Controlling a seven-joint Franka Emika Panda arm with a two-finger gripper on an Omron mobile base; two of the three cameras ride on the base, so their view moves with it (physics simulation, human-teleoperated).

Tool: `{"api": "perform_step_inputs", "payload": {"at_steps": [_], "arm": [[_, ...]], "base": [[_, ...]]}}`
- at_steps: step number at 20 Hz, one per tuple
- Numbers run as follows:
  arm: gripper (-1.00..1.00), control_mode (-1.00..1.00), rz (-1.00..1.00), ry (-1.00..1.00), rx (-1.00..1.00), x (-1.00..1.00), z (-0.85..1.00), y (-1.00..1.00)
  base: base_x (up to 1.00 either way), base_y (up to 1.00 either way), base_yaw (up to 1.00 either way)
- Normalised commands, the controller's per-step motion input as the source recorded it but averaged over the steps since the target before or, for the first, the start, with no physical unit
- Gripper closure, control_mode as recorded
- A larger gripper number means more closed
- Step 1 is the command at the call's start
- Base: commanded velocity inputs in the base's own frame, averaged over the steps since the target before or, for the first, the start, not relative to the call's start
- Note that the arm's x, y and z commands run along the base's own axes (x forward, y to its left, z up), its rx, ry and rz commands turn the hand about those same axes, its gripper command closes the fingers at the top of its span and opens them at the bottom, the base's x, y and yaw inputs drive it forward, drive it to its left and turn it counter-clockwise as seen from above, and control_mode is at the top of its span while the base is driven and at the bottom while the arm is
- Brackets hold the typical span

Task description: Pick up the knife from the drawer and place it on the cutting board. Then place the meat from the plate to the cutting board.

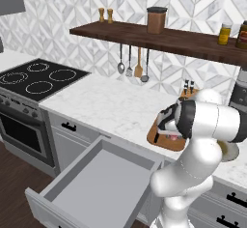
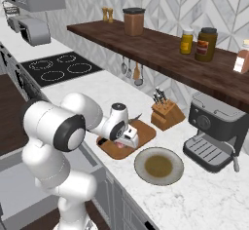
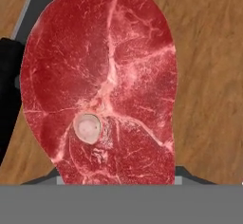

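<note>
Hand view: the meat (image 3: pixel 104 85) lay close under the camera, over the cutting board (image 3: pixel 209 76). At the left edge of the frame I saw the knife (image 3: pixel 9 80) on the board, black handle at mid-left and grey blade running to the upper left, partly covered by the meat. Dark finger tips (image 3: pixel 190 174) flanked the meat's lower end; I could not tell whether the jaws were pressing it or standing just clear.

Right base view: the gripper (image 2: pixel 127 139) hung low over the board at centre frame, with the plate (image 2: pixel 141 168) just beside the board, to its lower right, on the worktop (image 2: pixel 209 200).

Left base view: the drawer (image 1: pixel 96 183) stood pulled out at lower left.
</note>
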Motion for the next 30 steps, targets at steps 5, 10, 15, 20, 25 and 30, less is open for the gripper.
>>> {"api": "perform_step_inputs", "payload": {"at_steps": [5,10,15,20,25,30], "arm": [[-1.0,-1.0,0.0,0.0,0.0,-0.03,0.2,0.0],[-1.0,-1.0,0.0,-0.01,0.0,-0.12,0.35,0.0],[-1.0,-1.0,0.02,-0.15,0.0,-0.59,0.79,0.03],[-1.0,-1.0,0.06,-0.11,0.03,-0.58,0.95,0.1],[-1.0,-1.0,0.1,-0.17,0.0,-0.65,1.0,0.2],[-1.0,-1.0,0.1,-0.19,0.0,-0.66,1.0,0.22]], "base": [[0.0,0.0,0.0],[0.0,0.0,0.0],[0.0,0.0,0.0],[0.0,0.0,0.0],[0.0,0.0,0.0],[0.0,0.0,0.0]]}}
